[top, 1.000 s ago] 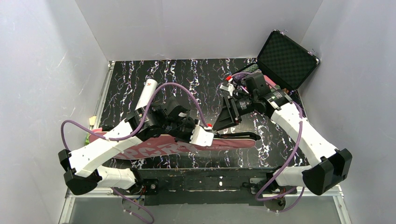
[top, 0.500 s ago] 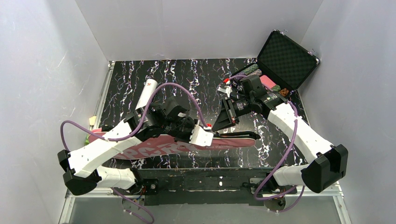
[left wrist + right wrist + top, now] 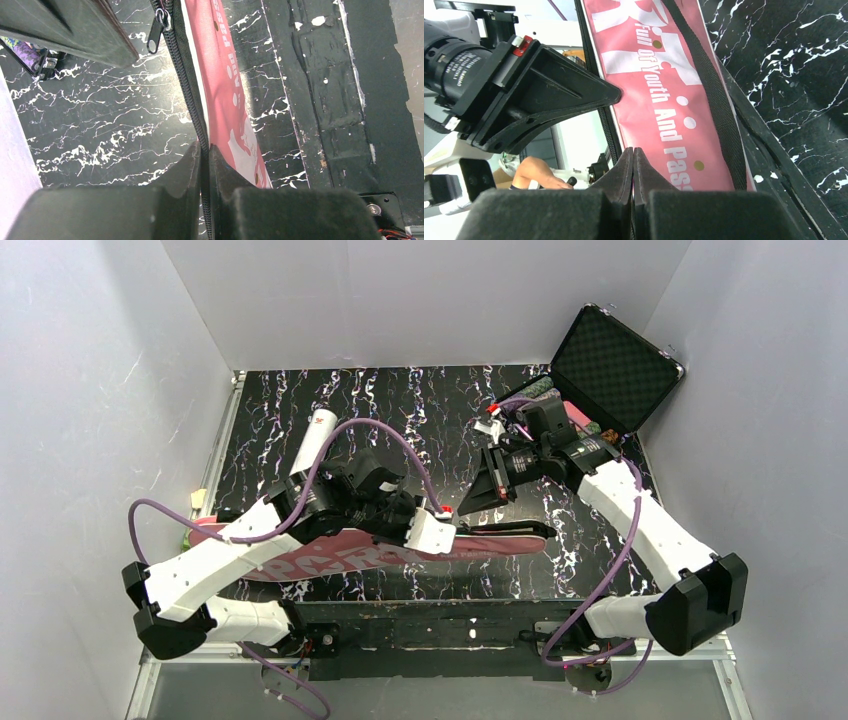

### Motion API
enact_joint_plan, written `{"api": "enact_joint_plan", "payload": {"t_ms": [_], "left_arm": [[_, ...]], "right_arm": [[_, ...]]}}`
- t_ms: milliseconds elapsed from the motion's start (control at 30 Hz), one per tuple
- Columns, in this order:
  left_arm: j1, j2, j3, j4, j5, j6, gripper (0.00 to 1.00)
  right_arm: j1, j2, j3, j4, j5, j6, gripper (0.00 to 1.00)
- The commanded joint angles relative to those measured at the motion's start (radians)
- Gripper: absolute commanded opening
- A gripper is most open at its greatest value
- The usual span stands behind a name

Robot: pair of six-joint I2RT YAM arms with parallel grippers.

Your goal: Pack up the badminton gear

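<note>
While the pink racket bag (image 3: 330, 558) lies along the marbled table's (image 3: 420, 400) six o'clock edge, the left gripper (image 3: 205, 150) pinches its zipper seam. Just at twelve o'clock of it, the right gripper (image 3: 633, 152) has its fingers pressed together, grip unclear.

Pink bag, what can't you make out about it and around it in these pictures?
Inside of the bag: its fabric hides it in every view, so what it holds cannot be told.
Bag's left end: top view, under the left arm.
What the shut right gripper pinches, if anything: right wrist view, its own fingers cover the tips.
Case contents: top view, mostly behind the right arm.
</note>
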Motion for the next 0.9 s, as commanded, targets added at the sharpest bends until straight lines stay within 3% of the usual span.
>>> {"api": "enact_joint_plan", "payload": {"t_ms": [0, 233, 333, 400, 467, 633, 867], "left_arm": [[0.001, -0.051, -0.009, 0.028, -0.014, 0.011, 0.0], [0.005, -0.054, -0.02, 0.033, -0.017, 0.012, 0.0], [0.005, -0.05, -0.018, 0.041, -0.024, 0.013, 0.0], [0.005, -0.047, -0.016, 0.043, -0.025, 0.014, 0.0], [0.005, -0.045, -0.014, 0.045, -0.023, 0.014, 0.0], [0.005, -0.039, -0.008, 0.043, -0.022, 0.012, 0.0], [0.006, -0.04, -0.018, 0.045, -0.029, 0.011, 0.0]], "right_arm": [[-0.027, -0.055, 0.016, 0.033, -0.009, 0.01, 0.01], [-0.043, -0.073, -0.008, 0.071, -0.008, 0.035, 0.04], [-0.037, -0.046, 0.003, 0.005, 0.016, -0.011, 0.44], [-0.013, -0.036, 0.014, -0.028, 0.057, -0.036, 0.56], [0.01, -0.023, 0.018, -0.04, 0.075, -0.047, 0.6], [0.035, -0.005, 0.016, -0.029, 0.076, -0.044, 0.56], [0.035, -0.005, 0.02, -0.026, 0.056, -0.048, 0.26]]}}
